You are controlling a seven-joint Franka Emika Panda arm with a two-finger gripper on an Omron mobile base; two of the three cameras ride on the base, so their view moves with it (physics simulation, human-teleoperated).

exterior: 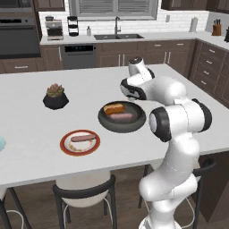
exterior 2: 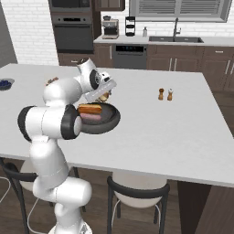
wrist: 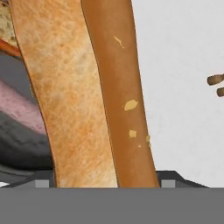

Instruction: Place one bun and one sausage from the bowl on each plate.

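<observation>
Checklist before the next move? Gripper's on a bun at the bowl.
1. Held bun between the gripper fingertips, jaws apparently closed on its sides: ok.
2. Held bun lifted clear of the bowl: cannot tell.
3. Red-rimmed plate carries the plate sausage, with room beside it for a bun: ok.
4. Blue plate contents, cut off at the picture's edge: cannot tell.
5. Bowl bun and bowl sausage left for the second plate: ok.
</observation>
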